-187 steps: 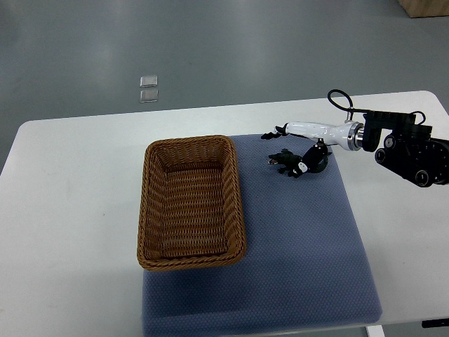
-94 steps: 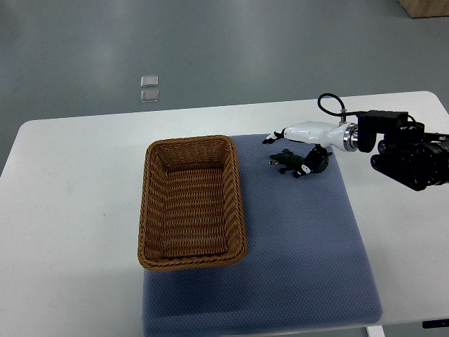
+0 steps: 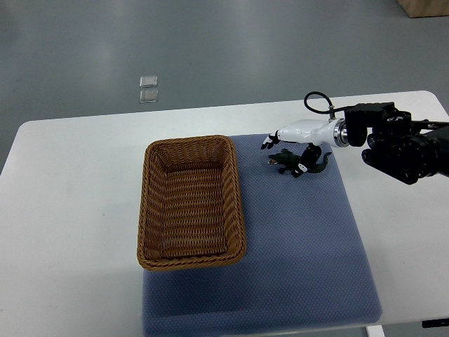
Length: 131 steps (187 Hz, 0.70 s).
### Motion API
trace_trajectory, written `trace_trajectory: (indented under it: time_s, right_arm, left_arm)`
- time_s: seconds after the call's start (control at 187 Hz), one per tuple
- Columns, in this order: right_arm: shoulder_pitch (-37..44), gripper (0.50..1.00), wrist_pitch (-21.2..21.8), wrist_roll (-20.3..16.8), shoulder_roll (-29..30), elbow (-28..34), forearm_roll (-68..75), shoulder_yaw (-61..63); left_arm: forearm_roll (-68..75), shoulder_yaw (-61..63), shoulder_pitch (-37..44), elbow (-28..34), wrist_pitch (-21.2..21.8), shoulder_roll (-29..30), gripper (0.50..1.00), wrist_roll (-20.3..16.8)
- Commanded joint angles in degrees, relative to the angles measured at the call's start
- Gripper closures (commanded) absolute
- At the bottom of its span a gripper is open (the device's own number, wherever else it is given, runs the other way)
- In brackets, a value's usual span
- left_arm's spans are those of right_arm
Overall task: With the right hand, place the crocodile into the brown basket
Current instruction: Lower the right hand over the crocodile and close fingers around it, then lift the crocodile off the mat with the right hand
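Observation:
A small dark green toy crocodile (image 3: 286, 161) lies on the blue mat (image 3: 302, 239), just right of the brown wicker basket (image 3: 191, 202). Its tail (image 3: 325, 159) points right. My right hand (image 3: 284, 151), white with black fingertips, reaches in from the right and hovers over the crocodile. Its long fingers (image 3: 267, 144) stretch left past the toy's head, while the thumb (image 3: 302, 164) hangs down against the toy's back. The hand looks open and is not closed around the toy. The basket holds nothing.
The mat lies on a white table (image 3: 70, 210). My right forearm (image 3: 400, 147), black with a looped cable, lies over the table's far right. Two small clear squares (image 3: 148, 89) lie on the grey floor beyond the table.
My right arm has moved down slightly, bringing the hand lower over the crocodile. The crocodile stays in about the same place on the mat.

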Motion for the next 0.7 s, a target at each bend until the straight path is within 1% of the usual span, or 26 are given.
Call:
trace_trajectory:
  time_s: [0.0,0.069,0.107,0.182,0.256,0.283,0.353,0.39,0.422,0.427,0.465,0.481,0.54,0.545,0.582,0.62,0.694]
  right_arm:
    - [0.01,0.699,-0.21,-0.07,0.33,-1.02,-0.01,-1.24]
    - [0.09,0.707,-0.12,-0.07,0.59,-1.11,-0.01,-1.24]
    - [0.09,0.736,-0.03,-0.07,0.68,-1.02,-0.01,-1.24]
    - [0.09,0.773,0.06,-0.07,0.77,-1.11,-0.01,-1.33]
    - [0.09,0.785,0.06,-0.07,0.77,-1.11,-0.01,-1.33]
    - [0.09,0.807,0.06,-0.07,0.77,-1.02,-0.01,-1.33]
    - [0.18,0.844,0.15,-0.07,0.86,-1.11,-0.1,-1.33]
    - [0.18,0.852,0.15,-0.07,0.95,-1.11,-0.1,-1.33]
    - [0.27,0.869,0.15,-0.07,0.95,-1.11,-0.1,-1.33]
    - [0.27,0.879,0.15,-0.07,0.95,-1.11,-0.1,-1.33]
    - [0.27,0.899,0.15,-0.07,1.03,-1.11,-0.1,-1.42]
    - [0.27,0.916,0.23,-0.07,1.03,-1.11,-0.1,-1.42]
    - [0.27,0.944,0.23,-0.07,1.03,-1.11,-0.36,-1.42]
    - [0.27,0.955,0.23,-0.07,1.03,-1.11,-0.45,-1.42]
    - [0.27,0.971,0.23,-0.07,1.03,-1.11,-0.63,-1.42]
    - [0.36,1.0,0.15,-0.07,1.03,-1.11,-0.72,-1.42]
    - [0.36,1.0,0.23,-0.07,1.03,-1.02,-0.8,-1.42]
  left_arm:
    - [0.0,0.0,0.0,0.02,-0.02,0.0,0.5,0.0]
    - [0.0,0.0,0.0,-0.07,-0.02,0.0,0.5,0.0]
    - [0.0,0.0,0.0,0.02,-0.02,0.0,0.5,0.0]
    - [0.0,0.0,0.0,0.02,-0.02,0.0,0.5,0.0]
    - [0.0,0.0,0.0,0.02,-0.02,0.0,0.5,0.0]
    - [0.0,0.0,0.0,0.02,-0.02,0.0,0.5,0.0]
    - [0.0,0.0,0.0,0.02,0.06,0.0,0.5,0.0]
    - [0.0,0.0,0.0,0.02,-0.02,0.0,0.5,0.0]
    - [0.0,0.0,0.0,-0.07,-0.02,0.0,0.5,0.0]
    - [0.0,0.0,0.0,0.02,0.06,0.0,0.5,0.0]
    - [0.0,0.0,0.0,0.02,-0.02,0.0,0.5,0.0]
    - [0.0,0.0,0.0,0.02,-0.02,0.0,0.5,0.0]
    - [0.0,0.0,0.0,0.02,-0.02,0.0,0.5,0.0]
    - [0.0,0.0,0.0,0.02,-0.02,0.0,0.5,0.0]
    - [0.0,0.0,0.0,0.02,-0.02,0.0,0.5,0.0]
    - [0.0,0.0,0.0,0.02,-0.02,0.0,0.5,0.0]
    - [0.0,0.0,0.0,0.02,-0.02,0.0,0.5,0.0]
